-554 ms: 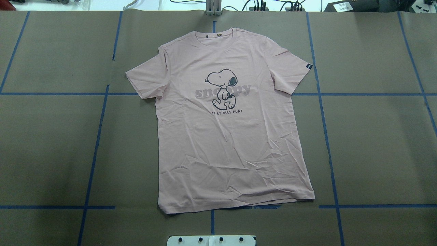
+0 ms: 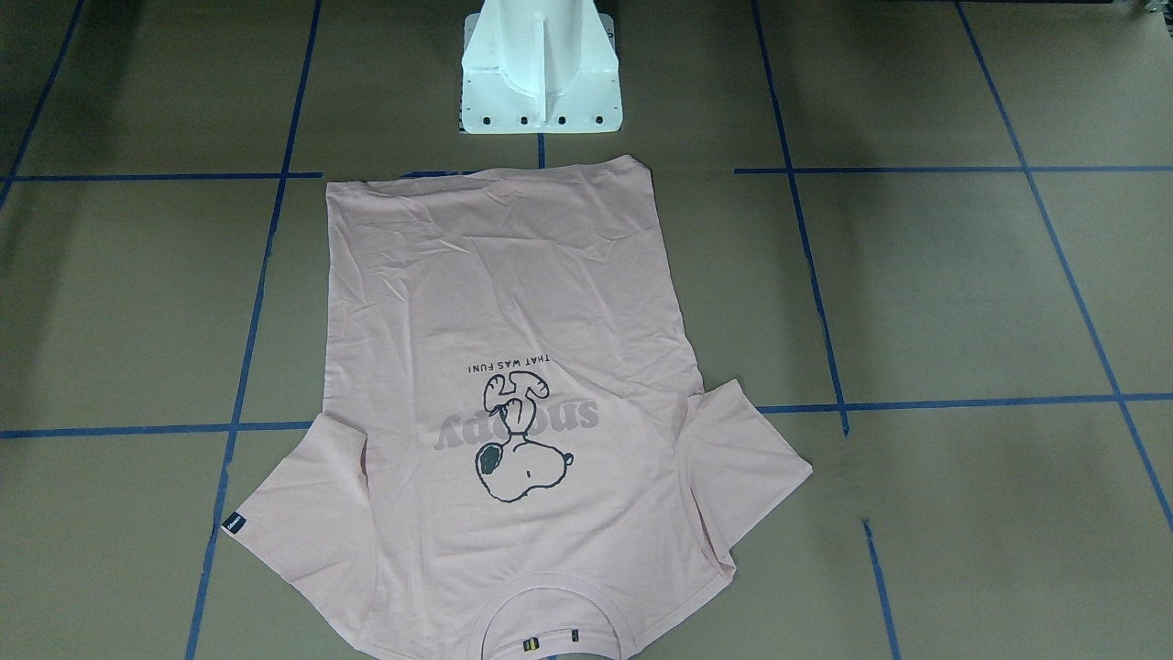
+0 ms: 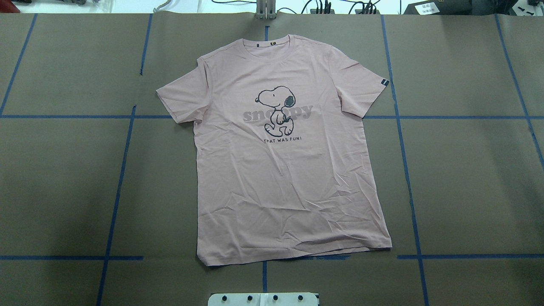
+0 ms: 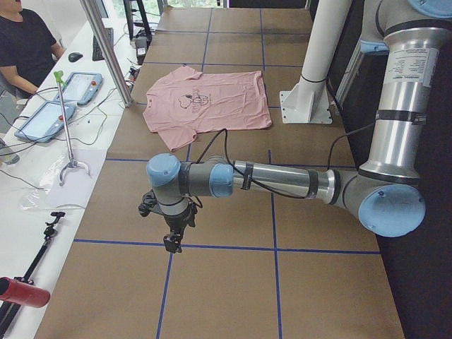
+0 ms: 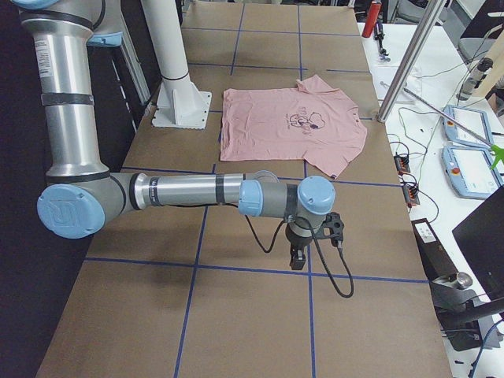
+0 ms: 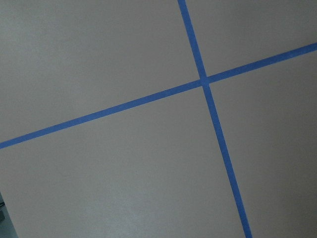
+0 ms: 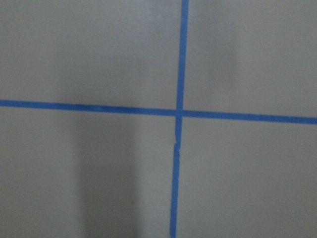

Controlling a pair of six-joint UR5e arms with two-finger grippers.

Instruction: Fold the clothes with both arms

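The pale pink T-shirt (image 3: pixel 280 148) lies flat and face up on the brown table, collar at the far side, hem near the robot's base. It shows upside down in the front-facing view (image 2: pixel 513 412), and sideways in both side views (image 4: pixel 205 102) (image 5: pixel 295 118). The dog outline (image 3: pixel 276 108) and the small sleeve tag (image 3: pixel 384 82) show. My left gripper (image 4: pixel 171 242) hangs over bare table far from the shirt; it is open. My right gripper (image 5: pixel 298 260) hangs likewise at the other end; I cannot tell its state.
Blue tape lines (image 3: pixel 123 161) grid the brown table. The white pedestal base (image 2: pixel 541 69) stands at the hem side. Both wrist views show only table and a tape cross (image 6: pixel 203 82) (image 7: pixel 179 113). An operator (image 4: pixel 25 42) and tablets (image 4: pixel 42 116) are beside the table.
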